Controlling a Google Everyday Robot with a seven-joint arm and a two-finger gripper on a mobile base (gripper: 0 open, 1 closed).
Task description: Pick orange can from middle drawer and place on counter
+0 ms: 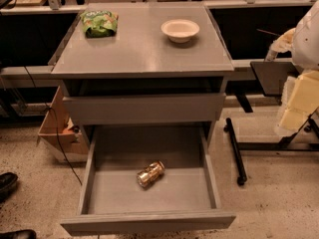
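Observation:
The orange can [150, 174] lies on its side near the middle of the open middle drawer [147, 221], which is pulled out toward me. The counter [142, 49] is the grey top of the cabinet above it. My gripper [295, 114] shows as pale yellow and white parts at the right edge of the camera view. It hangs beside the cabinet, well to the right of the can and above the drawer's level. It holds nothing that I can see.
A green snack bag [99, 23] lies at the counter's back left and a white bowl [180, 30] at its back right. A small black side table [271, 76] on a black stand [235, 151] is at the right. A cardboard box [57, 128] and a cable are at the left.

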